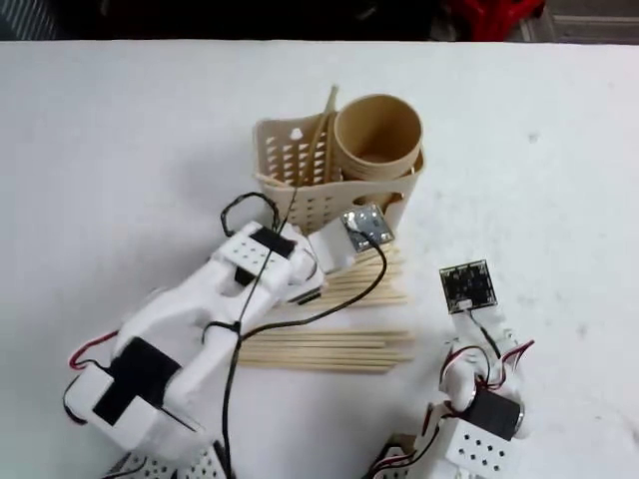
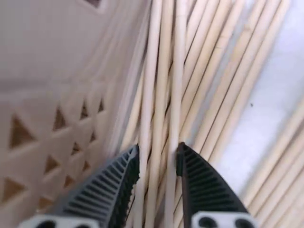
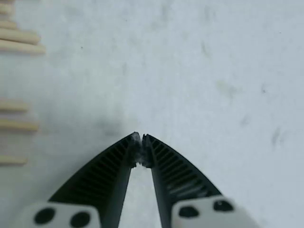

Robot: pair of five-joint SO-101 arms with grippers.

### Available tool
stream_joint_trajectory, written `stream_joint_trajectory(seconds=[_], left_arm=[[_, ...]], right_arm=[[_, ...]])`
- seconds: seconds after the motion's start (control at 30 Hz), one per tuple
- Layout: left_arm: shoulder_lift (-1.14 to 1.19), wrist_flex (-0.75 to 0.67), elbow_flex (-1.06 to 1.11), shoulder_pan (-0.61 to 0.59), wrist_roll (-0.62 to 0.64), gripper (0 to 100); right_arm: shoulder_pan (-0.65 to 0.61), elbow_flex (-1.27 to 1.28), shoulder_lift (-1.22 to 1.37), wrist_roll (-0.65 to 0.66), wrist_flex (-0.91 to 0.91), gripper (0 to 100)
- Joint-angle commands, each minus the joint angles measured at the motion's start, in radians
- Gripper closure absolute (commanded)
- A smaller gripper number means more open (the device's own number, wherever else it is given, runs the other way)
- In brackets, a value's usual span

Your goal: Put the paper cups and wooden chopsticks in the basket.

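The beige basket (image 1: 300, 170) stands mid-table with stacked paper cups (image 1: 377, 135) and an upright chopstick (image 1: 326, 125) inside. Wooden chopsticks lie in two bundles in front of it, one close to the basket (image 1: 384, 281) and one nearer the table's front edge (image 1: 329, 351). My left gripper (image 2: 157, 154) is down at the near bundle, beside the basket wall (image 2: 57, 118). Its fingers stand apart, with chopsticks (image 2: 164, 95) in the gap between them. My right gripper (image 3: 140, 137) is shut on nothing above bare table, with chopstick ends (image 3: 19, 40) off to one side.
The left arm (image 1: 200, 329) stretches from the front left corner to the basket's front. The right arm (image 1: 479, 399) is folded at the front right, its wrist board (image 1: 467, 286) beside the chopstick ends. White table lies open on both sides of the basket.
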Motion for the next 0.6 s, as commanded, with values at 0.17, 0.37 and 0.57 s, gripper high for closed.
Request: stream_joint_trajectory(seconds=[0.17, 0.37, 0.57], left_arm=[[0.008, -0.012, -0.012, 0.007, -0.012, 98], [0.007, 0.015, -0.017, 0.012, -0.012, 98], [-0.002, 0.066, -0.020, 0.013, -0.012, 98]], right_arm=[[0.016, 0.006, -0.008, 0.014, 0.001, 98.1], [0.016, 0.006, -0.008, 0.014, -0.001, 98.1], [0.016, 0.006, -0.008, 0.014, -0.002, 98.1]])
